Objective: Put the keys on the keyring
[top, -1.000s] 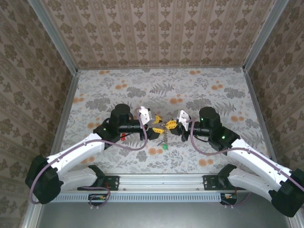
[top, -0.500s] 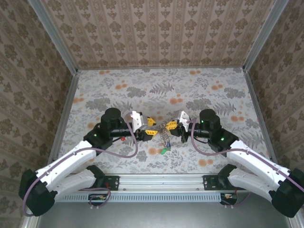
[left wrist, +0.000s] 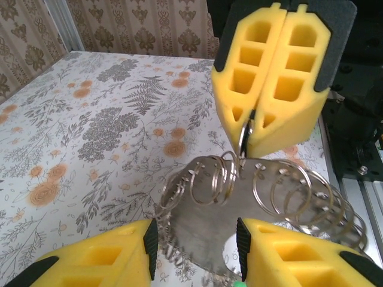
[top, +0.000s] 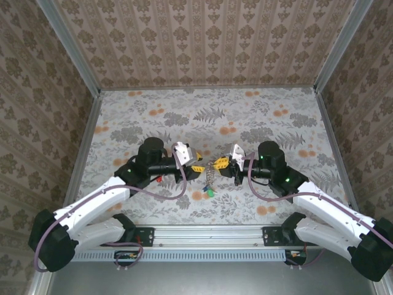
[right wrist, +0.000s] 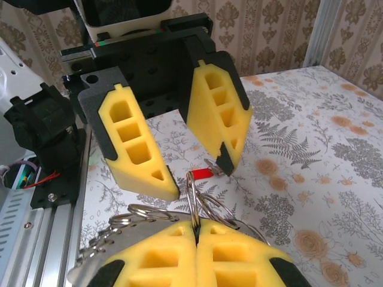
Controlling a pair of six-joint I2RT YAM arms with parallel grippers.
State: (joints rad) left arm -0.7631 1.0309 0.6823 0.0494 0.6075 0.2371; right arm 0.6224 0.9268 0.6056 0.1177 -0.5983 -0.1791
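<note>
- The keyring [left wrist: 200,236] is up off the table, in the middle of the workspace between your two grippers. From the left wrist view you see it as a flat shiny metal piece with many wire rings threaded along its upper edge.
- In the top view the rings hang down as a short chain, with a green key [top: 210,192] and a blue key [top: 206,188] at its lower end. You cannot tell whether those two are threaded on.
- A red key [right wrist: 200,174] lies apart on the table, behind the fingers of the left gripper and under the left arm.
- Your right gripper [left wrist: 247,124] is clenched. Its yellow foam pads [left wrist: 299,101] are pressed flat together and pinch one wire ring of the keyring at their tips.
- Your left gripper [top: 197,166] faces the right one, almost tip to tip. Its fingers [right wrist: 134,140] stand parted, both just short of the keyring's metal. From the right wrist view a gap shows between their tips, with a single ring rising in front of it. Neither pad touches the metal.
- The table [top: 258,117] under them has a floral cloth with grey ferns and orange blooms.
- Patterned wallpaper walls [top: 202,37] close it in on three sides.
- The aluminium rail [top: 209,232] that carries both arm bases runs along the near edge.
</note>
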